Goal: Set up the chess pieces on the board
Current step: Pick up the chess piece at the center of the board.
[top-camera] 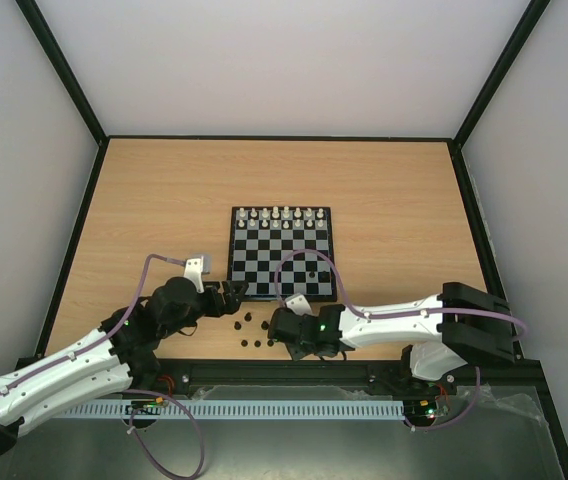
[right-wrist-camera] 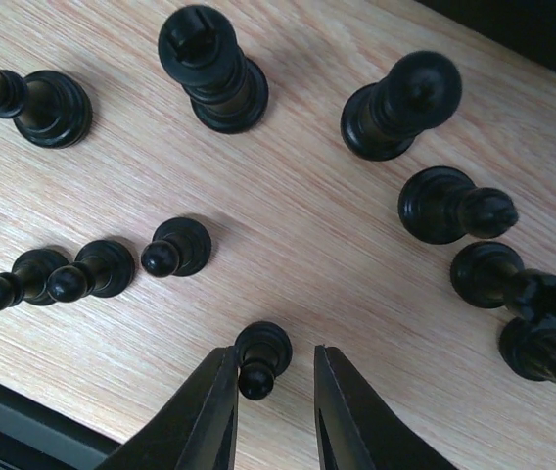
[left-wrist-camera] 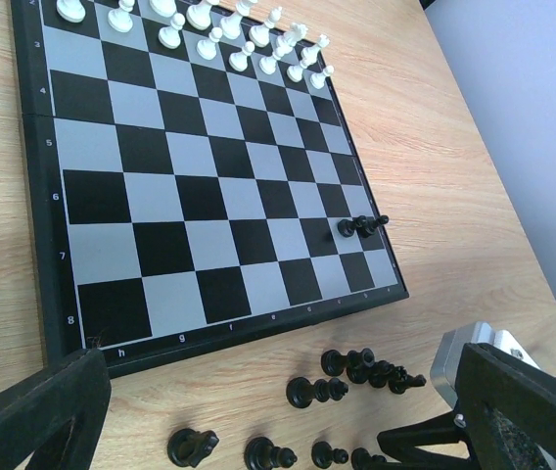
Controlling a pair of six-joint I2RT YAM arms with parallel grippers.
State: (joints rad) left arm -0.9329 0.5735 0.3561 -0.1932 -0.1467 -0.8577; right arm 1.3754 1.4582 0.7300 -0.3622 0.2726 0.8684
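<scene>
**Right jaws narrow about a pawn; most dark pieces not yet on the board**

The right jaws stand narrow and low over the desk (top-camera: 164, 200), with one pawn (right-wrist-camera: 261, 354) upright between them. The pawn's head lies against one finger. A strip of wood shows between the pawn and the other finger, so the grip does not look complete. The other dark pieces (right-wrist-camera: 209, 69) stand loose on the desk ahead of these jaws. Three small ones lie in a row to one side. The taller ones lie farther ahead and to the other side. None of them touches the jaws.

The left jaws stand wide, with nothing between them. The board (left-wrist-camera: 190, 225) lies straight ahead of them, its near border just past the fingertips. Several of the loose dark pieces lie on the desk between the jaws and that border.

Progress, as judged from these views:
- **Done:** The white pieces (left-wrist-camera: 229, 39) fill the two rows of the board farthest from both jaws.
- **Begun:** On the dark side only a placed piece (left-wrist-camera: 348, 228) shows. It stands in the second row from the near border, toward the corner nearer the right jaws. Whether it is one piece or two close together cannot be told.
- **Left:** The rest of the two near rows is bare, so nearly the whole dark set remains to be placed. The task is at an early stage, and the pawn between the right jaws appears to be the next piece to go.
</scene>
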